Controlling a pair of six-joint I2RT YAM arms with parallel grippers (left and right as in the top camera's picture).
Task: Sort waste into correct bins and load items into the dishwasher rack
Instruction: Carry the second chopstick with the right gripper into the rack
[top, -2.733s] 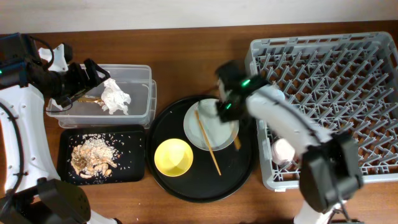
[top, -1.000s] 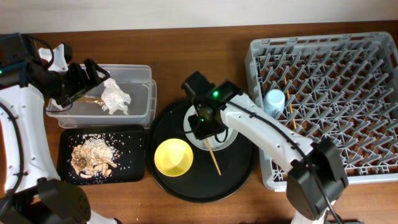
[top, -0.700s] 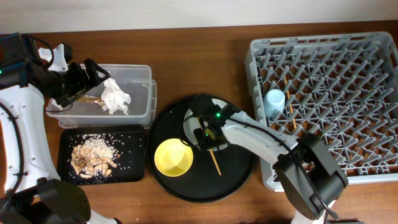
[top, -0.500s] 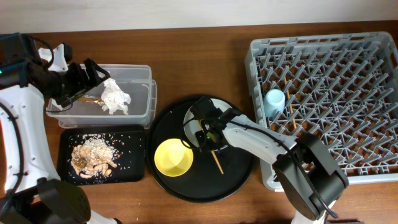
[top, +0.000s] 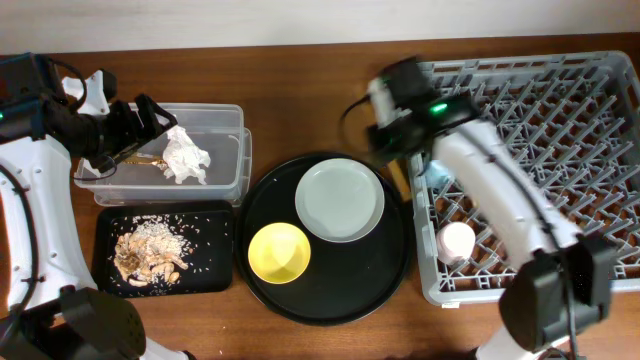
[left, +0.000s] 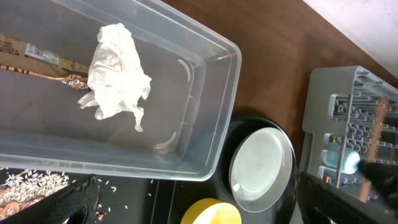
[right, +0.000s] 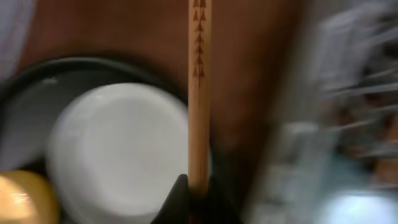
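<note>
My right gripper (right: 199, 186) is shut on a brown wooden chopstick (right: 199, 93) and holds it over the left rim of the grey dishwasher rack (top: 530, 70); the view is blurred. The grey-white plate (top: 340, 200) and yellow bowl (top: 279, 252) sit on the round black tray (top: 380, 275). A light-blue cup (top: 437, 175) and a white cup, pink inside (top: 457, 240), stand in the rack. My left gripper (top: 150, 118) is open and empty above the clear tub (top: 232, 170), which holds the white tissue (left: 115, 68) and gold wrapper (left: 68, 78). Food scraps (top: 150, 250) lie on the flat black tray (top: 215, 265).
The round black tray lies between the tub and the rack, close to both. The right arm (top: 490, 180) crosses the rack's left side. Brown table (top: 300, 90) runs behind the tub and tray.
My right gripper closed on the chopstick lying across the plate, lifted it, and swung up and right to the rack's left edge. The plate now lies bare. The left arm has not moved.
</note>
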